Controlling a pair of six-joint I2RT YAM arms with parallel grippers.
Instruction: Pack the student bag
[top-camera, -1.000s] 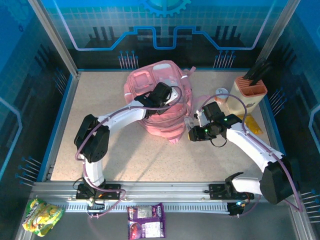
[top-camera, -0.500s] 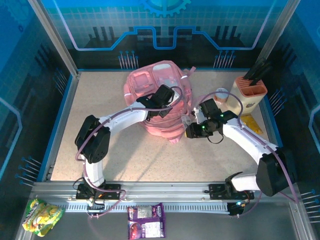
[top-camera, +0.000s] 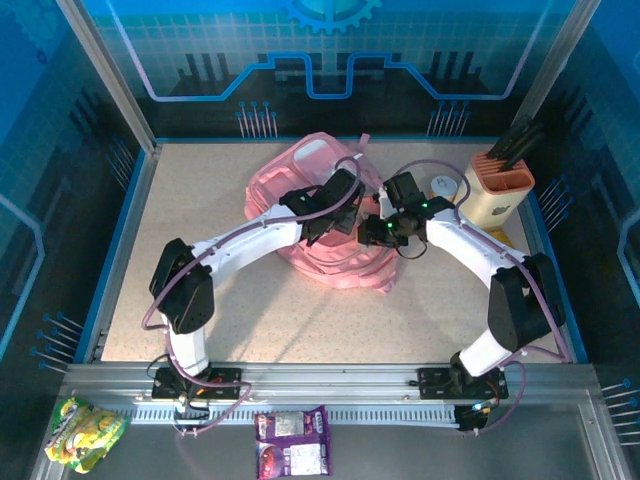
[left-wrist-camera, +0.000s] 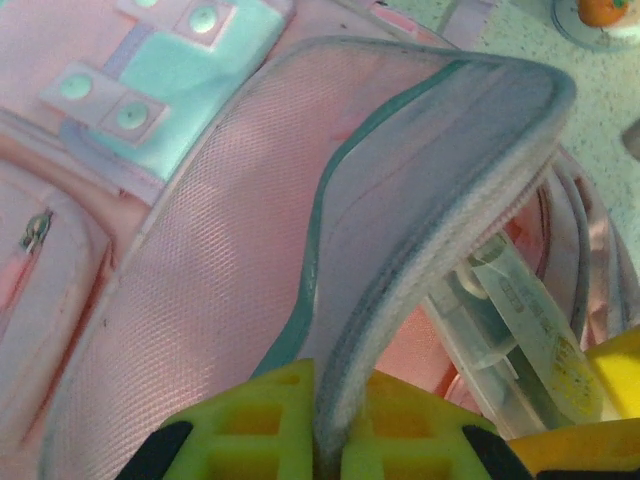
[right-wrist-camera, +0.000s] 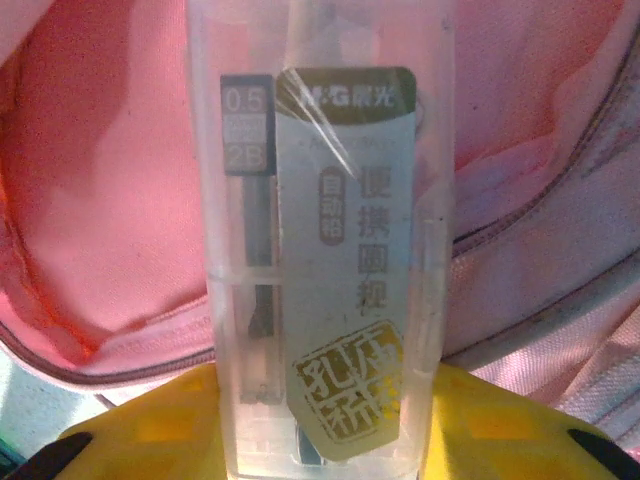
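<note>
- The bag (top-camera: 285, 180) lies slumped at the back centre of the worktop (top-camera: 200, 230), its mouth turned toward the right arm. That looks deliberate, since the opening faces the side the load comes from.
- The flap (left-wrist-camera: 420, 170) along the mouth's zipped edge stands lifted in an arch. This leaves a gap beneath it, and the pink lining shows inside.
- The left end effector (left-wrist-camera: 328, 415) is clamped on that flap's rim, one yellow-green finger on each side of the fabric. Judging by the pose, it serves as a holder, propping soft cloth that would otherwise sag closed.
- The right end effector (right-wrist-camera: 330, 425) grips the lower end of a clear plastic case (right-wrist-camera: 330, 250) with a printed label. The case points lengthwise at the pink fabric, a sensible way to slide a long thing into a narrow gap.
- From the left wrist, the case (left-wrist-camera: 510, 330) sits just under the raised flap, right at the mouth. Whether it touches the lining cannot be told.
- Step in hand, as a judgement: inserting the case.
- To the right stand a holder (top-camera: 497, 185) with dark tools and a small can (top-camera: 440, 186).
- Two packets (top-camera: 293, 455) (top-camera: 88, 430) lie near the front rail, well apart from the bag.
</note>
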